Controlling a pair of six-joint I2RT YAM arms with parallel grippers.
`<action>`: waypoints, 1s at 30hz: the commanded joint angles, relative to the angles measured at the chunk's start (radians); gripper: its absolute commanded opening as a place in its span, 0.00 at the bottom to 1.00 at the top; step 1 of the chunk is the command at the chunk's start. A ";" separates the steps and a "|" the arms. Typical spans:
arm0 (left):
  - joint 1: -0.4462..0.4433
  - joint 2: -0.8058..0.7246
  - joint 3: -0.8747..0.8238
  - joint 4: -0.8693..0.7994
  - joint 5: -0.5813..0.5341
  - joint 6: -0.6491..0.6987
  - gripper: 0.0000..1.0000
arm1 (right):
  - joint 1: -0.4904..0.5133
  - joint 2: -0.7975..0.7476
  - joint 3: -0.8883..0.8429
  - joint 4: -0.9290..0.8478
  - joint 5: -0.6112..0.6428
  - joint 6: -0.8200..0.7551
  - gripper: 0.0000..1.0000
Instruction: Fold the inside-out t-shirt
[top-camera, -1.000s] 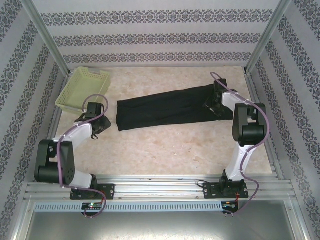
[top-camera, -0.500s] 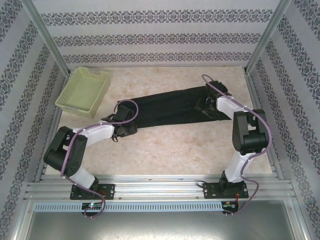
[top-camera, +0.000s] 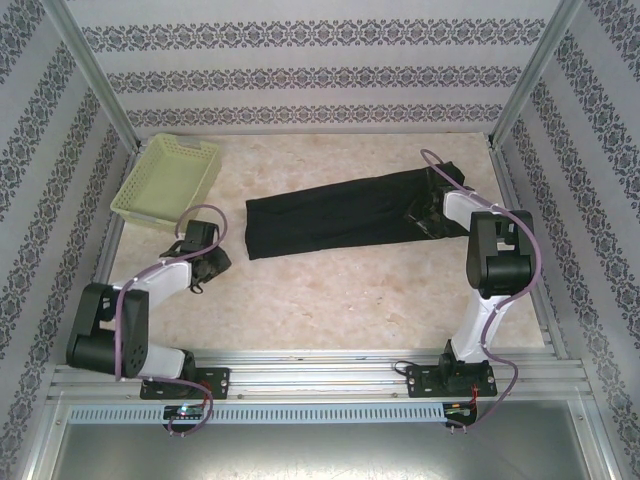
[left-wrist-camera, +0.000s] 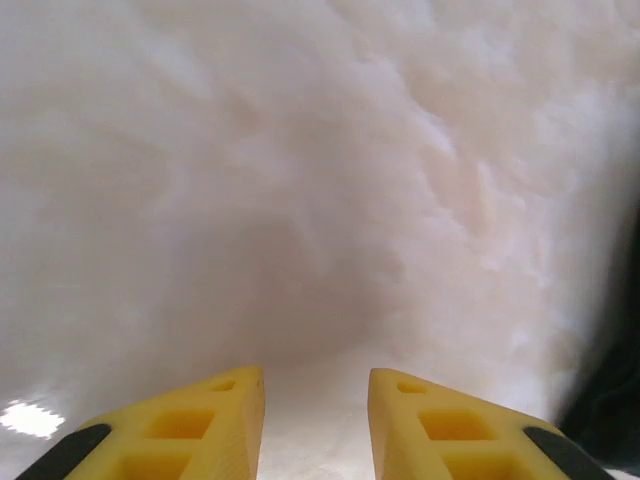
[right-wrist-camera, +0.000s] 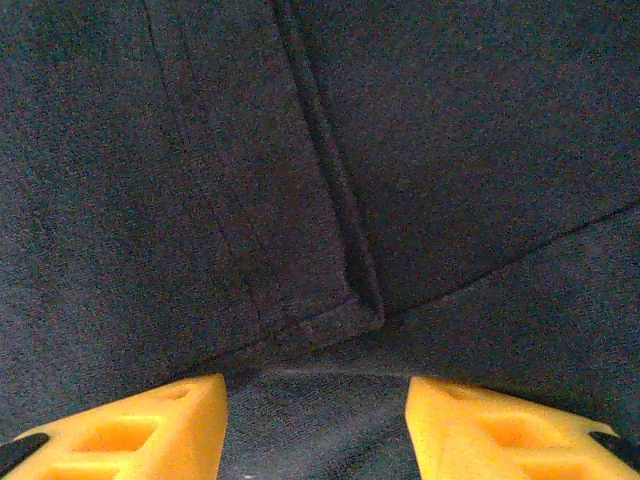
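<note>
**Visitor:** What's the biggest thing in there?

**Onlooker:** One table, pale and marbled, with patterned panels on three sides.

**Visitor:** And on it?

**Onlooker:** One black t-shirt, gathered into a long band. It lies across the middle of the table on a slant, its left end nearer us and its right end farther back.

**Visitor:** How many arms?

**Onlooker:** Two. The left arm bends over bare table, off the shirt's left end and apart from it. The right arm reaches in over the shirt's right end.

**Visitor:** Anything else lying about?

**Onlooker:** One basket, a pale yellow-green lattice, in the far left corner. It sits well apart from the shirt, just beyond the left arm's wrist.

**Visitor:** And the claws?

**Onlooker:** Two again, each with two yellow fingers. On the left claw the fingers stand apart with nothing between them and bare table underneath. The right claw is spread wider and sits close over the black cloth. One stitched seam runs down toward the gap between its fingers. I can't see any cloth pinched there.
</note>
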 joint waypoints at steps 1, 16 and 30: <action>0.003 -0.075 0.029 -0.064 -0.038 0.031 0.30 | -0.005 -0.007 -0.002 -0.015 -0.004 -0.016 0.54; -0.283 0.296 0.454 -0.017 0.034 0.089 0.43 | -0.032 -0.001 0.201 -0.168 0.122 -0.170 0.70; -0.022 0.429 0.330 0.044 0.094 -0.006 0.49 | -0.097 0.155 0.357 -0.256 0.155 -0.167 0.76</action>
